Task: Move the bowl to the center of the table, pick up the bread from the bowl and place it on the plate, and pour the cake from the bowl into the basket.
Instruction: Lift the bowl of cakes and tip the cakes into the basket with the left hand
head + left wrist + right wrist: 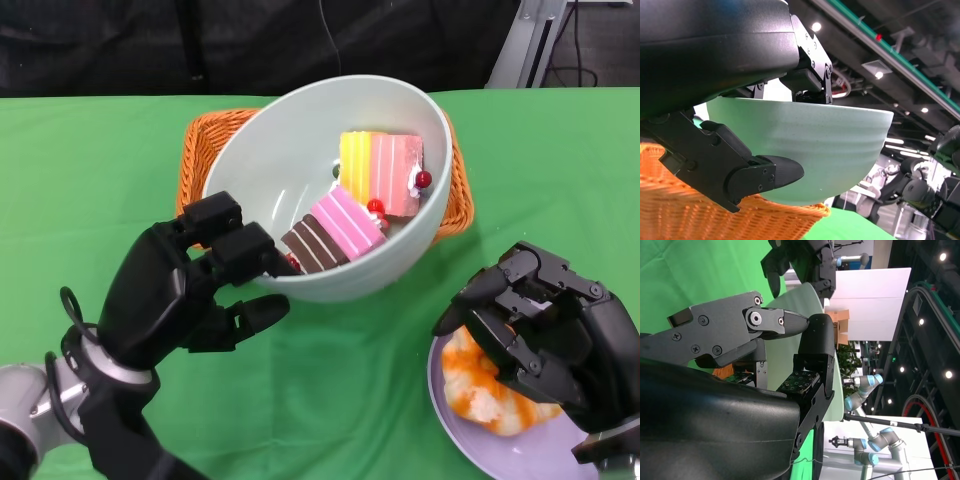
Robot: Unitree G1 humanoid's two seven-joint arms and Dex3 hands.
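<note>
While the left hand (190, 285) grips one tilted bowl (300, 150) above one basket (200, 135) | four cakes (380, 172) inside bowl | right hand (545, 320), fingers curled, over one bread (480, 395) on one plate (510, 455) right of basket

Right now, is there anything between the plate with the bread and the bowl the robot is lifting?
Only bare green cloth separates the plate from the bowl, seen in the head view.
</note>
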